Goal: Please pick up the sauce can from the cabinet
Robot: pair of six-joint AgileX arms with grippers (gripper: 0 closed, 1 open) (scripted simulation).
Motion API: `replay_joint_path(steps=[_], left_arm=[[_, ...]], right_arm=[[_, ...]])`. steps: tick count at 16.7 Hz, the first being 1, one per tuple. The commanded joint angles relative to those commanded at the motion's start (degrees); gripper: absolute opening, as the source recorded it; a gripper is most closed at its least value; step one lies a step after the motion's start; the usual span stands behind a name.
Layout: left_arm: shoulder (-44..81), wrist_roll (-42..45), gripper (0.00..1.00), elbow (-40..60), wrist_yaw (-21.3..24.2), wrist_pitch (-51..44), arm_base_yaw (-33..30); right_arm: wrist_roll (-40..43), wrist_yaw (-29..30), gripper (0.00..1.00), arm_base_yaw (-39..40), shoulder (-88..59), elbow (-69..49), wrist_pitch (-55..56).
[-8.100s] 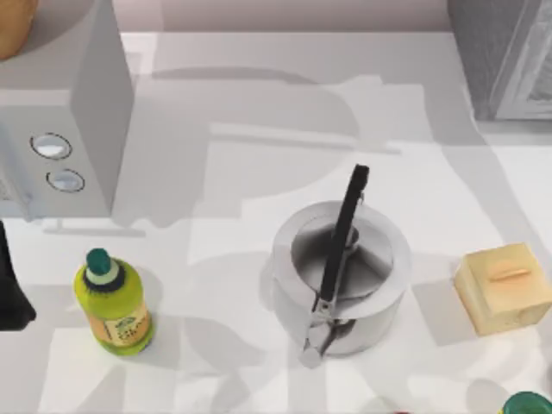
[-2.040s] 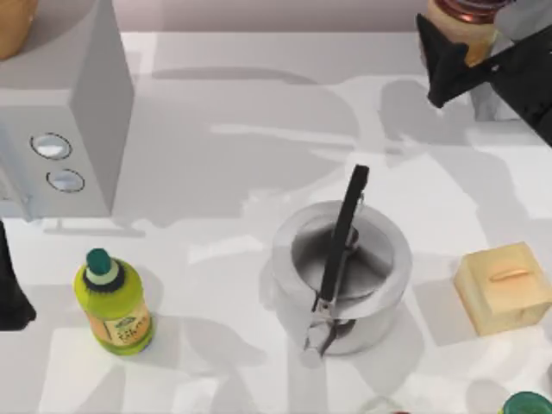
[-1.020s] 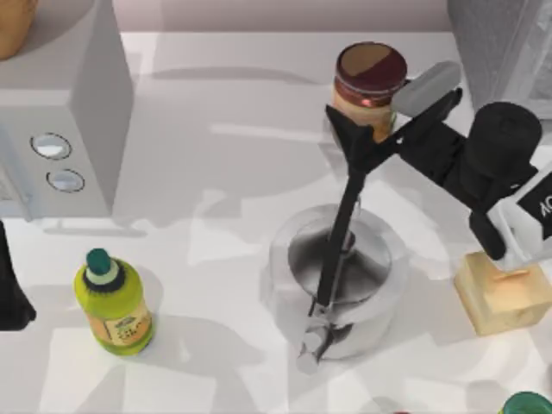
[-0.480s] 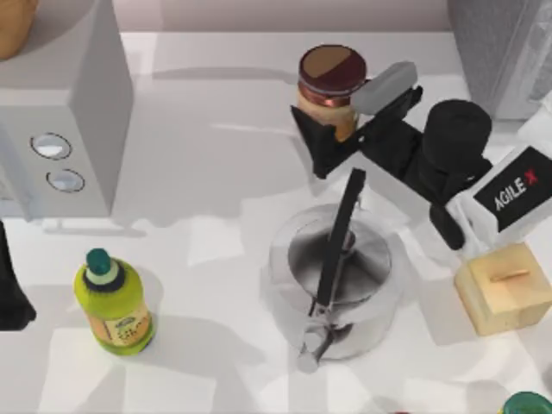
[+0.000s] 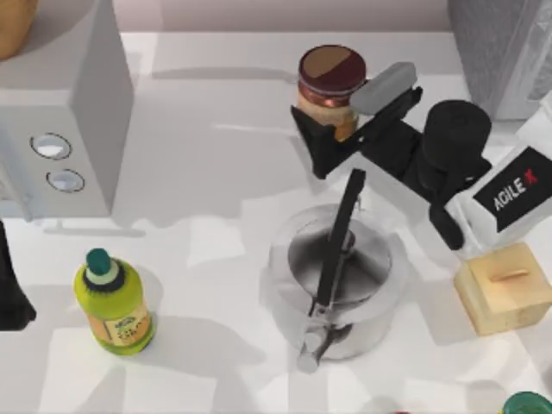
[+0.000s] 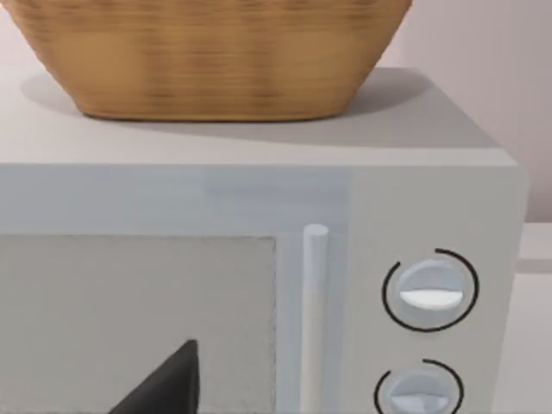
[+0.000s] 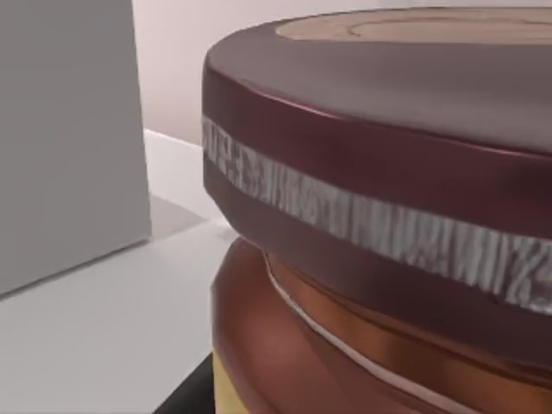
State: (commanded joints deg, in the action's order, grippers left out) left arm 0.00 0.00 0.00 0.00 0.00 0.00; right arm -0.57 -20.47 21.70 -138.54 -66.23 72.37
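sauce can sits pinched in the right tool over the far middle of the tabletop, just beyond the pot, well clear of the cabinet at far right, so it looks already out. left tool idles by the microwave; can't tell its fingers.

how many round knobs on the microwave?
2. Both sit on the microwave at the table's left: upper knob and lower knob, one directly under the other beside the door handle. Top view shows the same pair.
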Motion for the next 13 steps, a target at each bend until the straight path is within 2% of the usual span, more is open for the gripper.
replay_joint_path(steps=[7,13], left_arm=[[0.0,0.0,1.00,0.0,0.0,0.0,0.0],[0.0,0.0,1.00,0.0,0.0,0.0,0.0]], right_arm=[[0.0,0.0,0.98,0.0,0.0,0.0,0.0],[0.0,0.0,1.00,0.0,0.0,0.0,0.0]])
